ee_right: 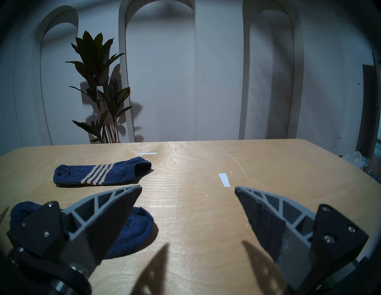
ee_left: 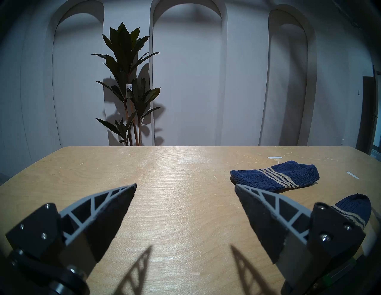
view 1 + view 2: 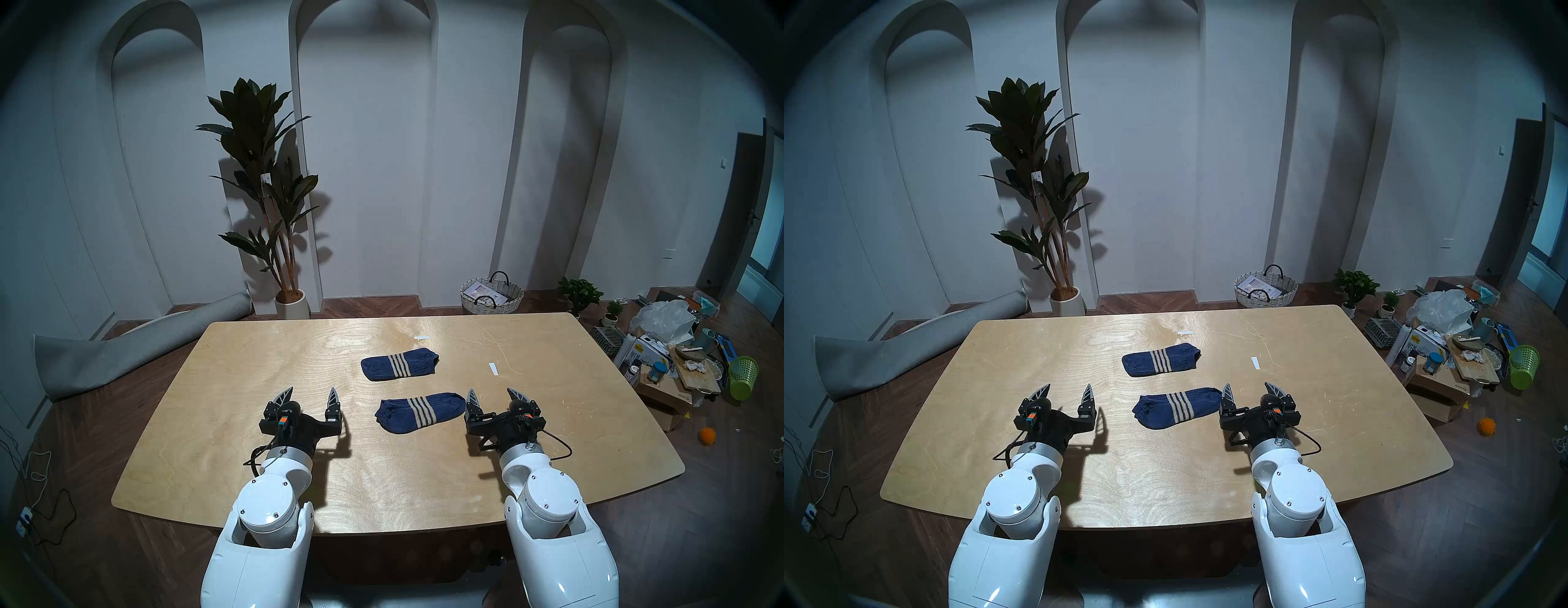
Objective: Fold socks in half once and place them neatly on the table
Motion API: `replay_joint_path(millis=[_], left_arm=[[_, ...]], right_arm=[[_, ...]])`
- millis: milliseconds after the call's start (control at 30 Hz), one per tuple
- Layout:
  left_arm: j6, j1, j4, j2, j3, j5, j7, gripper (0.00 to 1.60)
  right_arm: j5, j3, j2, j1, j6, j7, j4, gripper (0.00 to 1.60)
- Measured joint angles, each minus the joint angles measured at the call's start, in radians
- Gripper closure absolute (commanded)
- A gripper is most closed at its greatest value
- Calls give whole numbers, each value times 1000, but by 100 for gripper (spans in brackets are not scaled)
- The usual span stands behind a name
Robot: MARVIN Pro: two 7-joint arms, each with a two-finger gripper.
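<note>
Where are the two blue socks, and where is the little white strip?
Far sock [image 3: 400, 363]: head left view, its striped middle.
Near sock [image 3: 420, 412]: head left view, its striped middle.
White strip [image 3: 494, 368]: head left view, its centre.

In the wrist views, my left hand [image 2: 185, 186] hides part of the nearer navy-blue sock with beige stripes [image 2: 354, 210]; my right hand [image 1: 188, 187] covers its middle.

No legible text. White tag [image 2: 129, 90] on tall plant [image 2: 127, 86]: print too small. Floor boxes [image 3: 647, 354] right of table [image 3: 254, 382]: markings unreadable.
</note>
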Motion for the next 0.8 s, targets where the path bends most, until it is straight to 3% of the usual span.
replay_joint_path(millis=[567,800], left_arm=[[-1,-1,-3,-1,-2,2,-3,0],[-2,-3,-17,-2,1,0,-10,0]], right_arm=[[422,81,-40,59,345,39,-107,0],[547,124,-46,88,467,31,-134,0]])
